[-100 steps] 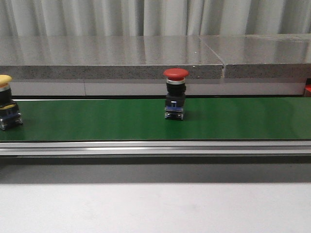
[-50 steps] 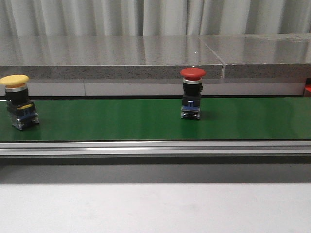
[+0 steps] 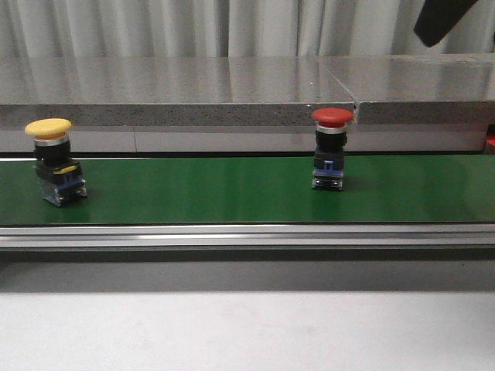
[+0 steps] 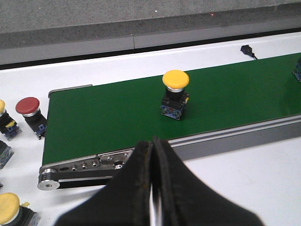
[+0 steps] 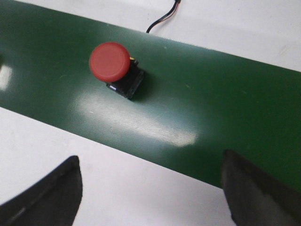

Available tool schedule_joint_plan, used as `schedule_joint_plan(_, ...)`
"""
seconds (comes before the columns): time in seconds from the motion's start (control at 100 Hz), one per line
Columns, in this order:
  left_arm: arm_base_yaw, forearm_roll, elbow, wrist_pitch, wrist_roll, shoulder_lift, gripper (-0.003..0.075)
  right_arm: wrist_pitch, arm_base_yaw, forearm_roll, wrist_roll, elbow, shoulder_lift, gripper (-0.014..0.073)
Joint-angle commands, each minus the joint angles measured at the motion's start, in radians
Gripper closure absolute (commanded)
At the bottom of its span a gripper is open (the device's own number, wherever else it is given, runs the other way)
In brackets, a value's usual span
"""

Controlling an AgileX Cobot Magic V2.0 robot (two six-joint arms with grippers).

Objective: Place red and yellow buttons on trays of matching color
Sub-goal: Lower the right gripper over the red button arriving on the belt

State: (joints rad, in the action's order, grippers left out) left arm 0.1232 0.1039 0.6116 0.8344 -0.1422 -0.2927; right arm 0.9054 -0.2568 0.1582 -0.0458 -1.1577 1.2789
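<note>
A yellow button [image 3: 51, 161] and a red button [image 3: 331, 149] stand upright on the green belt [image 3: 201, 193], the yellow one far left, the red one right of the middle. In the left wrist view the yellow button [image 4: 175, 88] sits on the belt beyond my left gripper [image 4: 151, 143], which is shut with nothing in it and hangs over the white table near the belt's edge. My right gripper [image 5: 150, 162] is open, with the red button [image 5: 113, 66] on the belt some way ahead of its fingertips. Only the edge of a red tray is in view, at the far right behind the belt.
Spare buttons lie on the white table by the belt's end: a red one [image 4: 29, 112] and yellow ones [image 4: 11, 210]. A grey stone ledge [image 3: 178, 89] runs behind the belt. A dark part of an arm [image 3: 442, 19] shows at the upper right of the front view.
Both buttons have travelled to the right along the belt. A dark arm part has come into the upper right corner of the front view.
</note>
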Motion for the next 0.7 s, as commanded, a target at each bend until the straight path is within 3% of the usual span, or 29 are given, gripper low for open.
schedule_joint_plan(0.0, 0.007, 0.01, 0.024, -0.07, 0.0, -0.009, 0.0741, 0.028, -0.007, 0.014, -0.033, -0.088, 0.046, -0.0009)
schedule_joint_plan(0.4, 0.007, 0.01, 0.024, -0.07, 0.0, -0.009, 0.0741, 0.146, -0.007, 0.054, -0.099, -0.332, 0.286, 0.002)
schedule_joint_plan(0.69, 0.007, 0.01, 0.024, -0.07, 0.0, -0.009, 0.0741, 0.158, -0.007, 0.029, -0.116, -0.385, 0.404, 0.002)
